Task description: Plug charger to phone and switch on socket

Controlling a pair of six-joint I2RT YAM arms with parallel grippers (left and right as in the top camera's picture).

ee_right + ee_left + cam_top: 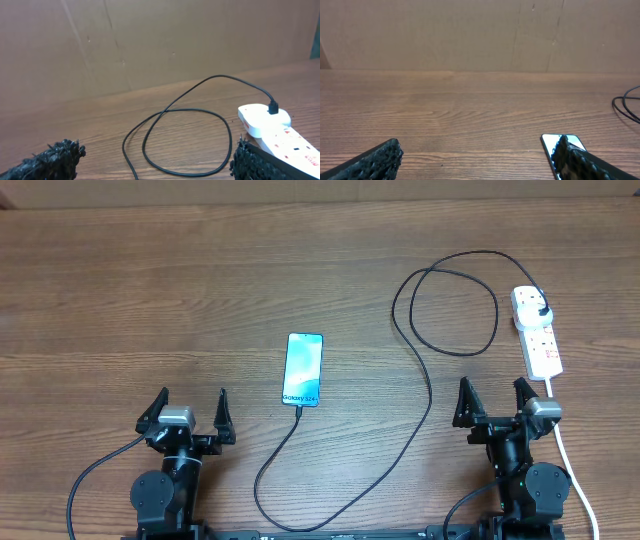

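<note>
The phone [303,369] lies flat mid-table with its teal screen lit; its top corner shows in the left wrist view [551,142]. The black charger cable [425,395] runs from the phone's lower end, loops at the near edge, curls and ends in a black plug seated in the white socket strip [537,330] at the right. The cable loop [185,140] and the socket [275,132] show in the right wrist view. My left gripper [187,417] is open and empty left of the phone. My right gripper [493,402] is open and empty just below the socket.
The socket's white cord [572,465] runs down past my right arm to the near edge. A brown cardboard wall [480,35] stands behind the wooden table [150,300].
</note>
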